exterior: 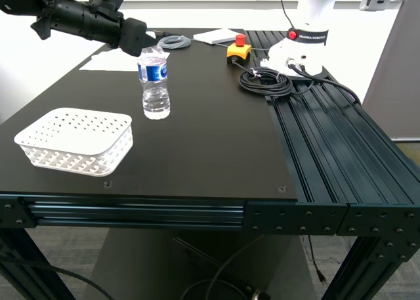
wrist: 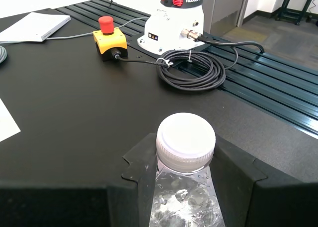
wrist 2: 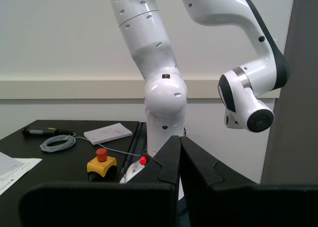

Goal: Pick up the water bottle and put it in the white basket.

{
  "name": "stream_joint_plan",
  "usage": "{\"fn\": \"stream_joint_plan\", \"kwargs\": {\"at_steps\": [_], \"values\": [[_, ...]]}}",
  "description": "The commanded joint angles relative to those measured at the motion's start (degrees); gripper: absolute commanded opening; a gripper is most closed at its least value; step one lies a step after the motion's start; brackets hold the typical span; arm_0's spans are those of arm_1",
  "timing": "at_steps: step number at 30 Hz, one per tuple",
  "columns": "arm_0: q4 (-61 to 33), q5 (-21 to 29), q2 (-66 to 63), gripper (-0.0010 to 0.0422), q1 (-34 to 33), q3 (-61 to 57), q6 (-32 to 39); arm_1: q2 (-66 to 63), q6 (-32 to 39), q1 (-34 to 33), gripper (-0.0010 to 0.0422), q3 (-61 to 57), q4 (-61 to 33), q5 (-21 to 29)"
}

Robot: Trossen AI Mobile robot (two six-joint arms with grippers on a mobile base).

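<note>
The water bottle [exterior: 155,83] stands upright on the black table [exterior: 210,136], near the white basket [exterior: 75,140] but not touching it. My first gripper [wrist: 186,162] is open around the bottle's neck — one finger each side. My second gripper [wrist 2: 179,160] is closed tight — holding nothing.

The black tabletop [exterior: 210,129] carries the water bottle [exterior: 155,83] upright and the white basket [exterior: 75,141] nearer its front edge. A coiled black cable [exterior: 265,81], a yellow stop button [exterior: 239,49] and white papers [exterior: 115,62] lie farther back.

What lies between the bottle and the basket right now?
Nothing: only bare black table between bottle and basket, seen in the exterior view.
</note>
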Motion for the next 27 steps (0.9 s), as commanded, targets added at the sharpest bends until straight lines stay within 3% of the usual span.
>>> {"fn": "stream_joint_plan", "kwargs": {"at_steps": [1, 3, 9, 16, 19, 23, 27], "values": [[0.15, 0.0, -0.02, 0.0001, 0.04, 0.09, 0.0, 0.33, 0.55, -0.02, 0.0048, -0.22, -2.16, -0.63], [0.15, 0.0, -0.02, 0.0001, 0.04, 0.09, 0.0, 0.31, 0.44, 0.0, -0.0007, -0.24, -2.16, -0.63], [0.15, 0.0, -0.02, 0.0001, 0.04, 0.09, 0.0, -2.45, -1.46, 0.0, -0.0001, -0.24, -2.14, -0.63], [0.13, 0.0, -0.02, 0.0001, 0.04, 0.09, -0.02, -17.29, -0.74, 0.39, -0.0001, -0.2, -2.75, -3.52], [0.15, 0.0, -0.02, 0.0001, 0.04, 0.09, 0.0, -24.22, 0.04, 0.48, -0.0001, -0.2, -10.38, -7.63], [0.15, 0.0, -0.02, 0.0001, 0.04, 0.09, -0.02, -33.51, 6.71, 0.7, -0.0001, -0.44, -26.67, -14.21], [0.13, 0.0, -0.02, 0.0001, 0.04, 0.09, -0.02, -40.37, 9.25, 1.22, -0.0001, -0.55, -36.48, -14.86]]}}
